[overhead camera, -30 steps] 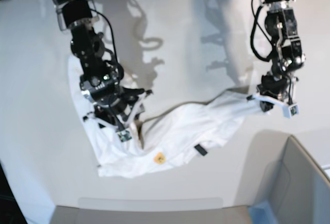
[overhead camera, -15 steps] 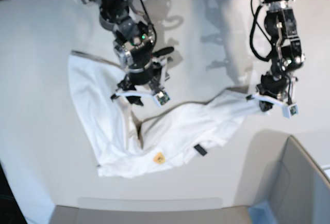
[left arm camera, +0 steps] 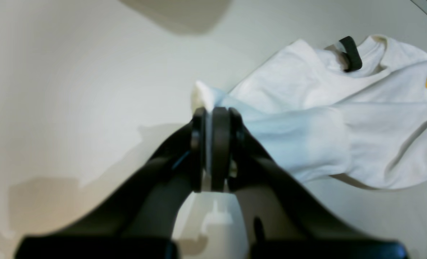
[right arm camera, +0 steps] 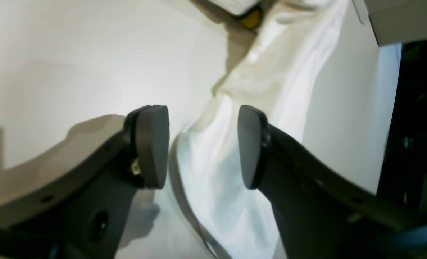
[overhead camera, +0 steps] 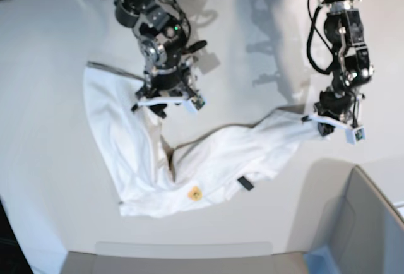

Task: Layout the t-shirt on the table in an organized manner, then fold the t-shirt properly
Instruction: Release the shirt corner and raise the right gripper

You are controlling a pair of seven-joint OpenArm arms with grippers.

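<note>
Base view shows me the t-shirt crumpled across the table, trailing from ten o'clock toward three. My left gripper is clenched on a white cloth edge. My right gripper hangs spread wide above another fold, grasping nothing.

Bright overhead light throws sharp arm shadows across the table; both wrist views blur up close.
</note>
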